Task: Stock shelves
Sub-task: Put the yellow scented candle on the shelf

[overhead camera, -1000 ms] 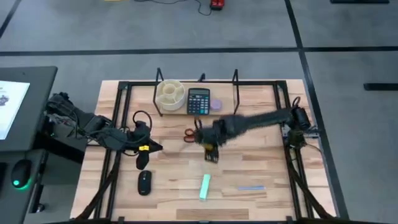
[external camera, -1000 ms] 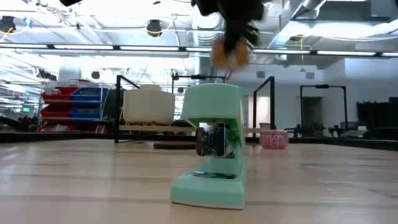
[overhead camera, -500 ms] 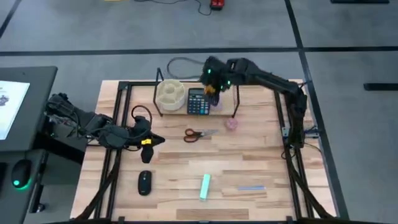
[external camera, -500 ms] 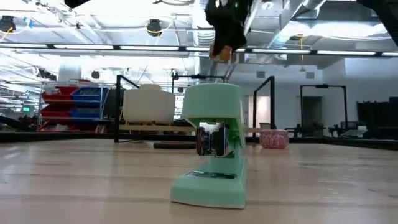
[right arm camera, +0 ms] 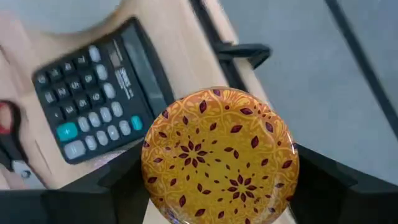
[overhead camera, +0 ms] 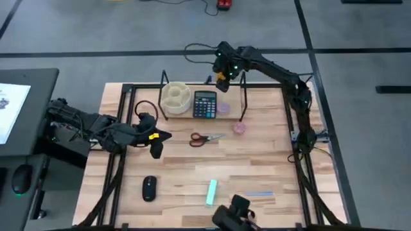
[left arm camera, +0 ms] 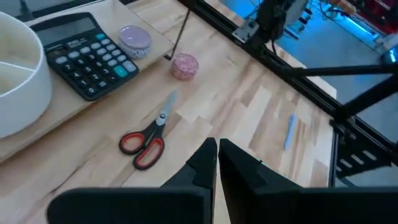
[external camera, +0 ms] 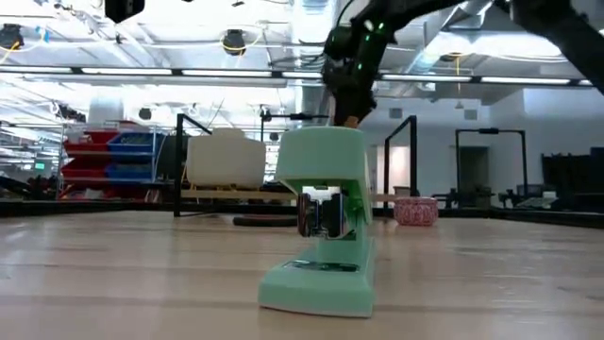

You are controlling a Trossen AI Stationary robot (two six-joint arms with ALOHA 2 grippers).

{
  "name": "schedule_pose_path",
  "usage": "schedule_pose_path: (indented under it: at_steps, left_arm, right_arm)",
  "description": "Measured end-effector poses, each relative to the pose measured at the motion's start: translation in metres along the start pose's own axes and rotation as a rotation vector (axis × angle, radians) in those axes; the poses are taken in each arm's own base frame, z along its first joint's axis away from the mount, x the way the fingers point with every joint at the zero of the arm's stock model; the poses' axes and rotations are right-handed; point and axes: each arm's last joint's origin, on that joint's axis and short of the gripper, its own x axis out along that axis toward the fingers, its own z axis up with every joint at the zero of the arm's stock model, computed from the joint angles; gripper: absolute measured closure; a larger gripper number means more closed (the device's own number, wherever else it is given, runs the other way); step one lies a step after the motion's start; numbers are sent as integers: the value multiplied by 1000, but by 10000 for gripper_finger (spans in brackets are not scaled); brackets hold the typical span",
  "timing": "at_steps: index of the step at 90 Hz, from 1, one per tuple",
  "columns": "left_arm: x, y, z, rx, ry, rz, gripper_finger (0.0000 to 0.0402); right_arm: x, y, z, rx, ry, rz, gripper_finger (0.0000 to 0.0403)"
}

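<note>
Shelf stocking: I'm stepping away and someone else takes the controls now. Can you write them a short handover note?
Right gripper is above the far edge of the shelf, shut on a round orange patterned tin.
Left gripper is shut and empty, over the table's left side near the scissors.
On the shelf: divided round organizer, calculator, small lilac tin.
Not yet on the shelf: scissors, pink round item beside the shelf's right upright, mouse, green stapler, blue pen.
Next: probably set the orange tin on the shelf, then fetch the rest.
</note>
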Motion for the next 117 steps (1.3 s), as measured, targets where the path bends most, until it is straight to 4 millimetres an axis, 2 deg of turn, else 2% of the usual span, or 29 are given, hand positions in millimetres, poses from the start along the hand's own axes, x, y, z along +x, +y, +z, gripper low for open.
schedule_pose_path:
  at_steps: [18,42,117]
  left_arm:
    - [4,5,4,-37,-20,34,402]
    - [7,10,9,-57,-37,64,402]
    - [8,11,9,-35,-34,62,402]
  right_arm:
    - [45,-2,0,-26,79,19,124]
    - [76,-11,-8,-6,181,32,124]
    - [76,-7,-9,20,187,84,123]
